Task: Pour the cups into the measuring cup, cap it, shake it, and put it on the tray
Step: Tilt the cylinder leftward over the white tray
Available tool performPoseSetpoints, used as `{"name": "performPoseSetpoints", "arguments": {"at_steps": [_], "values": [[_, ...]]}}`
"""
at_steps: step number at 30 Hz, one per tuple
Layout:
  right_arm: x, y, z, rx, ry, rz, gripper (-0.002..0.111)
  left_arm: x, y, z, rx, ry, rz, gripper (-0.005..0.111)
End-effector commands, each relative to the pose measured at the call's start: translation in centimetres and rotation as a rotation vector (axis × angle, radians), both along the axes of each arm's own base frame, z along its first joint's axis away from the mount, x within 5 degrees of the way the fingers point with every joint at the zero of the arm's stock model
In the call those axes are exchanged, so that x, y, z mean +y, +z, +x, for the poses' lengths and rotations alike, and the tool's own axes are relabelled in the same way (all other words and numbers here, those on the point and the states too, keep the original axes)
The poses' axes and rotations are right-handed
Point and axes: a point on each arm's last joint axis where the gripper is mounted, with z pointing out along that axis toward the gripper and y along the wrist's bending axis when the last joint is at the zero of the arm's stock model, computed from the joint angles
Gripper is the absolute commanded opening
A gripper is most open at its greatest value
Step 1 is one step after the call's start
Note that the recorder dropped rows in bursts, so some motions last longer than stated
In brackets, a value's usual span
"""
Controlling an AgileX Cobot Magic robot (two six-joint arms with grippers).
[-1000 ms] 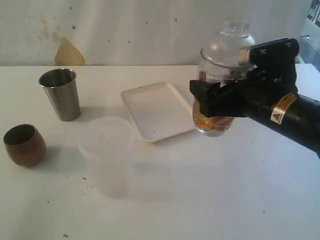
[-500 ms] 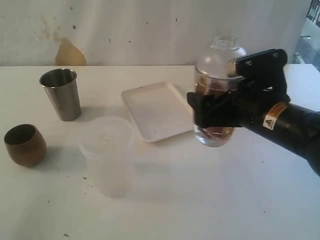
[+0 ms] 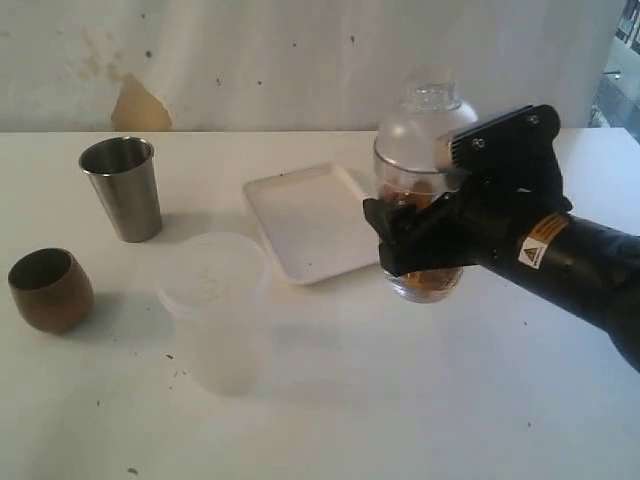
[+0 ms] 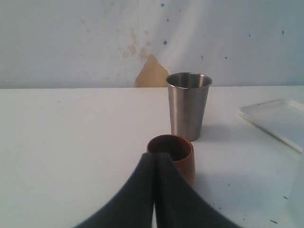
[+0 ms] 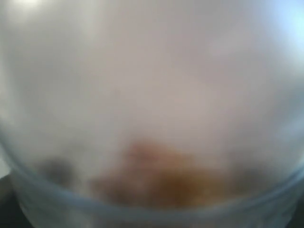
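While beside white tray [image 3: 300, 220], clear dome-capped measuring cup [image 3: 418, 135] in right gripper's [image 3: 412, 240] clamp; left gripper's [image 4: 155, 164] fingers [image 4: 135, 202] together

Capped measuring cup [image 3: 410, 160] – amber liquid [image 3: 425, 284] inside – beside white tray [image 3: 310, 222].

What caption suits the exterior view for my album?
Right arm's jaws grip the capped measuring cup of amber liquid near the white tray; steel tumbler and wooden cup stand left.

Test-lab setup: white table [image 3: 450, 400], stained wall [image 3: 135, 105]
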Motion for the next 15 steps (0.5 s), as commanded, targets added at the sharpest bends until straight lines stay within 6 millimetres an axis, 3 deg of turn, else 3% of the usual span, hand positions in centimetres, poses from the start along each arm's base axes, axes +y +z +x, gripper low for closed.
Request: {"name": "performPoseSetpoints", "arguments": {"at_steps": [1, 9, 15], "values": [[1.2, 1.0, -0.6, -0.103, 0.128, -0.105, 0.000, 0.0, 0.0, 0.0, -0.012, -0.002, -0.008, 0.000], [2.1, 3.0, -0.1, -0.174, 0.154, -0.111, 0.000, 0.0, 0.0, 0.0, -0.012, -0.002, -0.008, 0.000], [3.7, 3.7, 2.1, -0.170, 0.203, -0.293, 0.000, 0.0, 0.0, 0.0, -0.012, -0.002, -0.008, 0.000]]}}
